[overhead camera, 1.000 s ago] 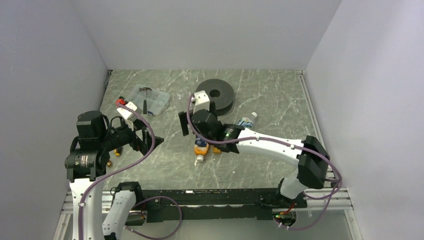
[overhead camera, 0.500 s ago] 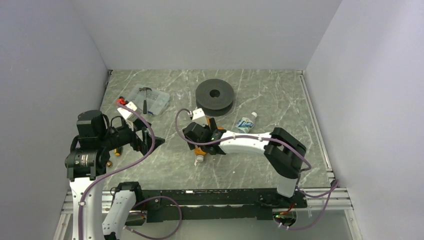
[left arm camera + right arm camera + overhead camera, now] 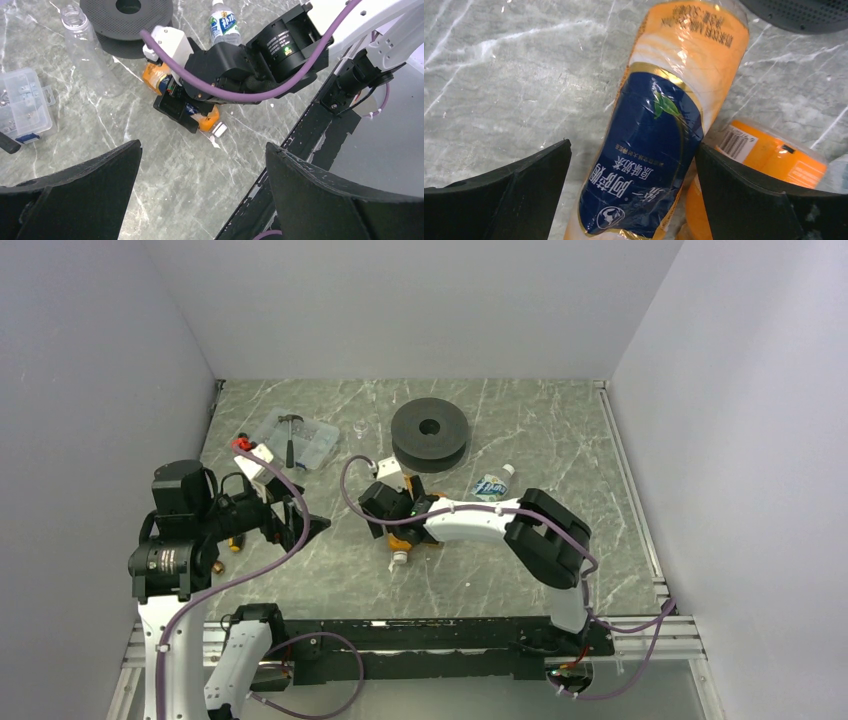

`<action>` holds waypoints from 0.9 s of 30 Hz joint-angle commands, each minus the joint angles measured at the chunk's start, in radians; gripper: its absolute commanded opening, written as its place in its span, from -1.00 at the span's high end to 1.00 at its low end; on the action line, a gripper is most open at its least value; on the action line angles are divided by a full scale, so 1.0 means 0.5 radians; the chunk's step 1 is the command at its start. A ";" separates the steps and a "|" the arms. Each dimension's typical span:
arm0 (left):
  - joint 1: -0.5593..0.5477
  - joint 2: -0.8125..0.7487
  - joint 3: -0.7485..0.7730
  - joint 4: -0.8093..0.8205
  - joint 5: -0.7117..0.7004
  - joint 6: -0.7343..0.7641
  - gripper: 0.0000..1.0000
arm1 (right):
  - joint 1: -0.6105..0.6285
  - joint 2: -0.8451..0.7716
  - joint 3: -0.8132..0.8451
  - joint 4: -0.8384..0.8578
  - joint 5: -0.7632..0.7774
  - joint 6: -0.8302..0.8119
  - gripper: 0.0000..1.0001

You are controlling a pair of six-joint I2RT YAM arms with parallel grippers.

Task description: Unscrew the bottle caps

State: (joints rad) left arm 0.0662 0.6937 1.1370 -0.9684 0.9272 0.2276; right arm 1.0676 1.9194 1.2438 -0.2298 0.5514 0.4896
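The tall bottle (image 3: 651, 125), orange with a dark blue label, is seen lying on its side between the fingers of the right gripper (image 3: 633, 146); the fingers are held apart, one to each side of the label, and nothing is clamped; bare surface is seen between one finger and the bottle, while the other finger is just beside it. A white cap (image 3: 220, 130) is found at the bottle's near end, outside the gripper; whether it is screwed tight cannot be told. The short bottle (image 3: 769, 152), also orange, is laid just beside the tall one on its right, outside the fingers. The left gripper (image 3: 204, 145) is held over the left of the surface, well apart from the bottles; its fingers are spread wide and nothing is held.

The surface (image 3: 540, 430) is patterned like grey-green marble; it is enclosed by plain pale walls (image 3: 400, 300) at the left, back and right. A black disc (image 3: 430, 432) with a hole is set toward the back; a clear box (image 3: 322, 438) and a hammer (image 3: 290, 447), overlapping in view, are placed at the back left.

Four bottles are counted: the two orange ones, a labelled bottle (image 3: 223, 31) to the right of the right gripper, and a clear bottle (image 3: 87, 50) beside the disc. Two caps are counted, both white: the one named, and a second cap (image 3: 216, 4) on the labelled bottle.
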 commanded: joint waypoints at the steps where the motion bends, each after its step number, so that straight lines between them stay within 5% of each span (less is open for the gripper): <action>1: 0.004 0.005 0.089 -0.009 0.072 0.067 -0.99 | 0.005 0.036 -0.006 0.087 -0.102 0.056 -0.89; 11: 0.003 -0.035 0.067 -0.043 0.126 0.152 -0.99 | 0.155 -0.216 -0.379 0.311 -0.232 0.054 -0.17; 15: 0.003 -0.080 0.035 -0.105 0.212 0.356 -0.99 | 0.217 -0.467 -0.530 0.423 -0.370 -0.012 -0.05; 21: 0.005 -0.241 -0.020 -0.246 0.355 0.887 -0.99 | 0.199 -0.900 -0.552 0.400 -0.908 -0.257 -0.05; 27: 0.026 -0.358 0.070 -0.604 0.343 1.811 -0.99 | 0.091 -1.082 -0.340 0.190 -1.733 -0.375 -0.06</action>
State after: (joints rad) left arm 0.0662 0.5400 1.1358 -1.1576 1.0637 0.7887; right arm 1.1423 1.4178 0.9844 -0.0990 -0.0025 0.3695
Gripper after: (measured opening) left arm 0.995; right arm 0.643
